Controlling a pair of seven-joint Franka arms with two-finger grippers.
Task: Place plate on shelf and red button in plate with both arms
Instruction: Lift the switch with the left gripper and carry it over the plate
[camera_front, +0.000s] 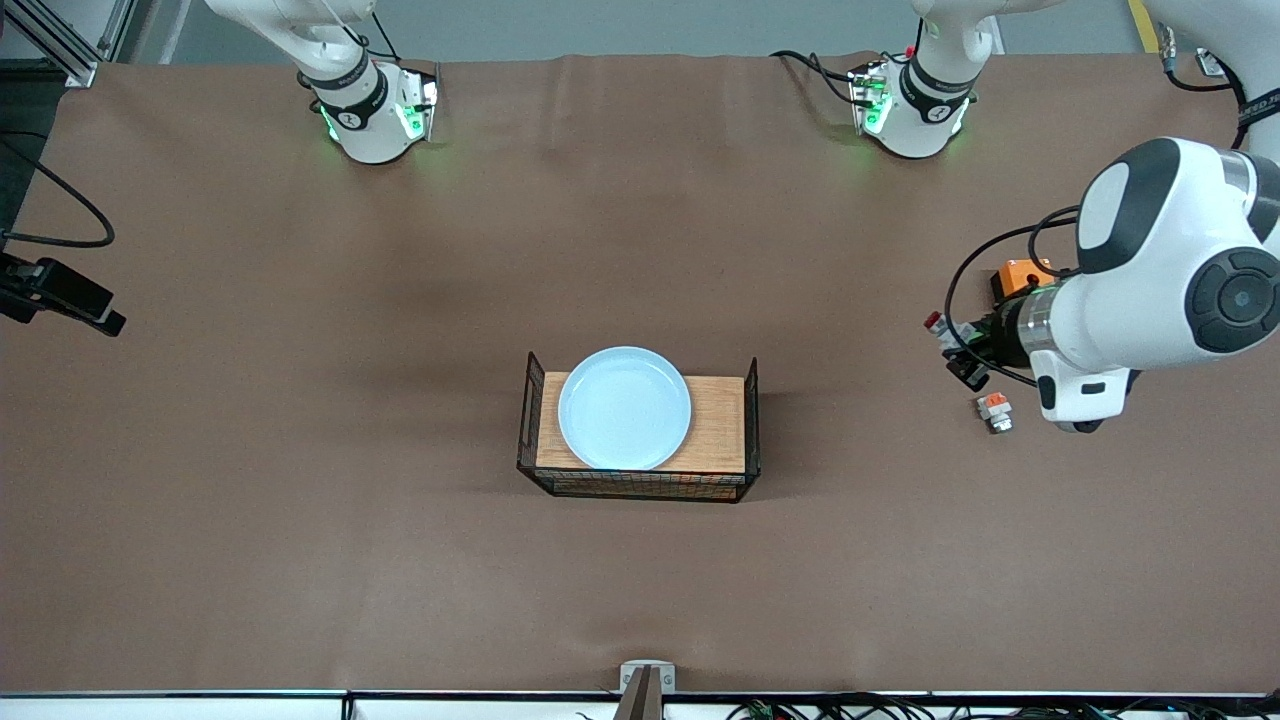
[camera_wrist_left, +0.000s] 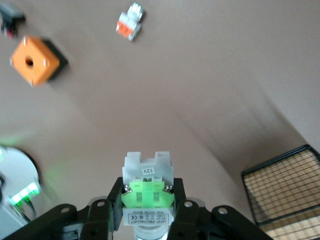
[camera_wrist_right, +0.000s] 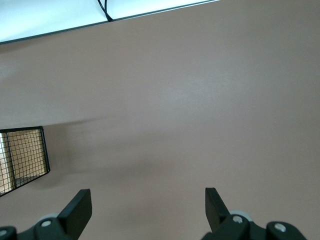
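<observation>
Green-ended red button (camera_wrist_left: 148, 192) clamped in left tool (camera_wrist_left: 148, 210); right tool (camera_wrist_right: 148, 207) wide open.

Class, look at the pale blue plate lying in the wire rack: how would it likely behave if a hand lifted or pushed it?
The plate looks rigid, so it should keep its shape. Its glossy surface and low rim suggest a slippery, thin edge to pinch. Lying flat on the wire rack's wooden base, it would probably slide rather than tip.

Pale blue plate (camera_front: 624, 407) in basket (camera_front: 640, 486); red button (camera_wrist_left: 148, 192) gripper-held.
</observation>
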